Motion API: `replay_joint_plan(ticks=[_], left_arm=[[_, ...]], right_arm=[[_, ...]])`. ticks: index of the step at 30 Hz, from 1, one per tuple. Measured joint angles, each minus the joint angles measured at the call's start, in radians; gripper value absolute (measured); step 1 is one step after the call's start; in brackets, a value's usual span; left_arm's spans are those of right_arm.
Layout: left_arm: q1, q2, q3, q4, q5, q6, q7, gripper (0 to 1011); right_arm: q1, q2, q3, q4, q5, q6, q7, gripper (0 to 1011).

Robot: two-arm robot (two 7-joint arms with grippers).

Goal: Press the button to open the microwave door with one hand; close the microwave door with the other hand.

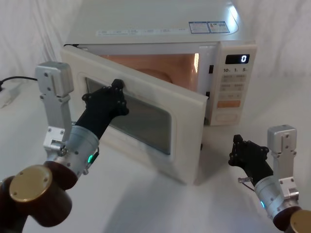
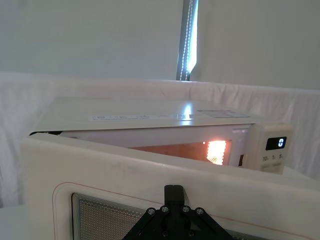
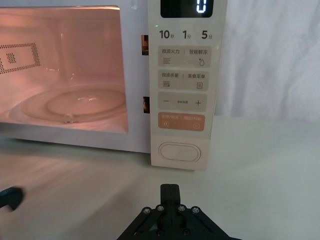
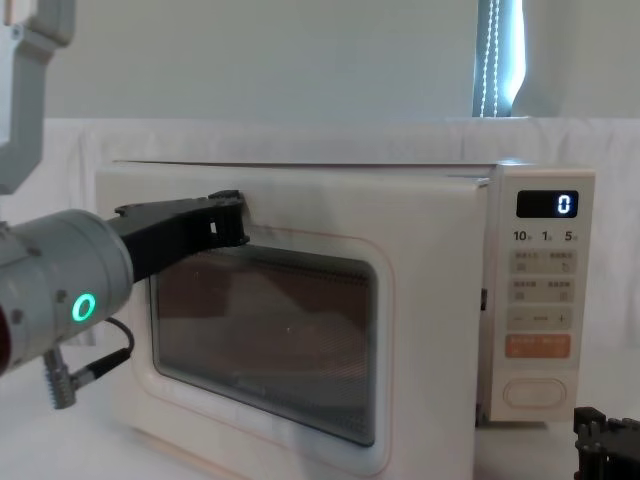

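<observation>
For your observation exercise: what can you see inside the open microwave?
Inside the lit microwave cavity lies a glass turntable, with a perforated vent on the wall. The cavity's left part is out of view; the door hides more.

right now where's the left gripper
In the head view the left gripper sits left of centre, against the upper frame of the half-open microwave door, above its window.

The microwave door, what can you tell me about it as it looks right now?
The microwave door is a broad cream panel, plastic by its look, with a raised rounded frame around a dark mesh window. It stands partly open, hinged on the robot's left, showing the lit orange cavity behind. The left gripper presses against its outer face near the top of the window.
</observation>
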Motion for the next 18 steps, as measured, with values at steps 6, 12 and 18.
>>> replay_joint_plan(ticks=[6,12,18], left_arm=[[-0.036,-0.018,0.01,0.046,0.013,-0.005,0.008,0],[-0.071,-0.036,0.024,0.09,0.038,-0.022,0.015,0],[-0.103,-0.057,0.033,0.133,0.056,-0.031,0.018,0]], right_arm=[[0.0,0.0,0.0,0.0,0.0,0.0,0.0,0],[0.0,0.0,0.0,0.0,0.0,0.0,0.0,0],[0.0,0.0,0.0,0.0,0.0,0.0,0.0,0]])
